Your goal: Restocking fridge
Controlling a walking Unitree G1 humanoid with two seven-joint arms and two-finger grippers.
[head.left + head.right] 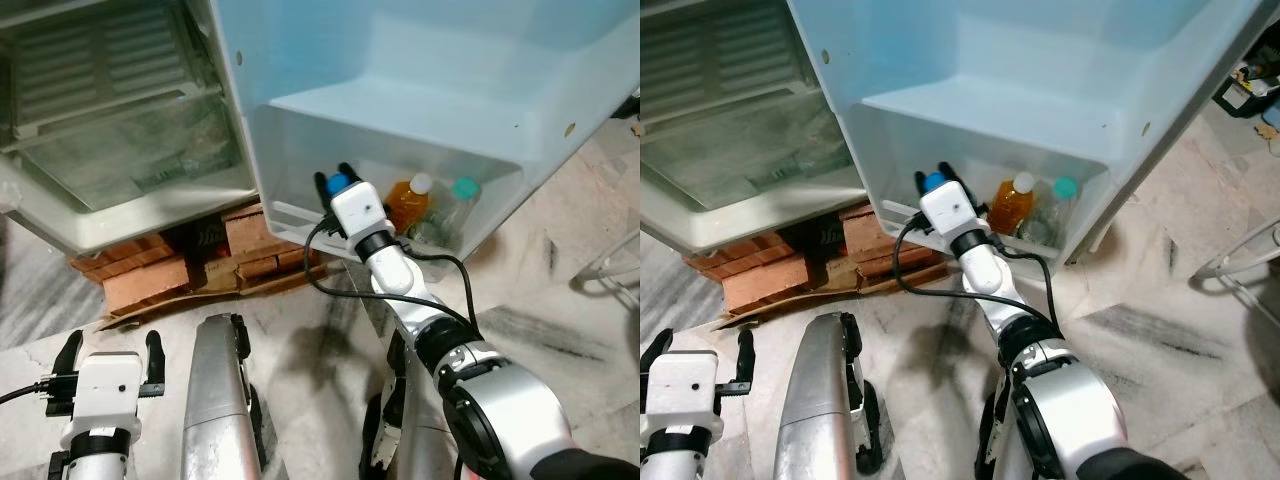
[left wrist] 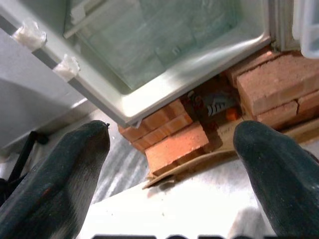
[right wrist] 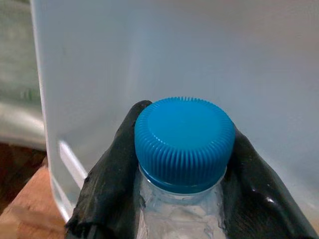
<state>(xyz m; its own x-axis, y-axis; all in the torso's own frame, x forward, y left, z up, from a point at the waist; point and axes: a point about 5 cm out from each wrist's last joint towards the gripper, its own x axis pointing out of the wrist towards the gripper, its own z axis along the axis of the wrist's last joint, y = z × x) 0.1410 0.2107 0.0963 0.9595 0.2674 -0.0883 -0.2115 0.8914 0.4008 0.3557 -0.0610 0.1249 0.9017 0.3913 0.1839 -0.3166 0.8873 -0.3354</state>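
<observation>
My right gripper (image 1: 334,178) reaches into the bottom shelf of the open fridge door (image 1: 480,120) and is shut on a clear bottle with a blue cap (image 3: 183,142). The black fingers (image 3: 107,169) press on both sides of its neck, just under the cap. In the same door shelf, to the right, stand an orange-drink bottle with a white cap (image 1: 410,200) and a clear bottle with a teal cap (image 1: 460,200). My left gripper (image 1: 108,352) hangs low at the left, open, with nothing between its fingers (image 2: 60,174).
The fridge body (image 1: 110,110) stands open at the left with wire and glass shelves. It rests on red bricks (image 1: 150,270) and cardboard. A black cable (image 1: 440,270) loops off my right wrist. The floor is marble (image 1: 560,330).
</observation>
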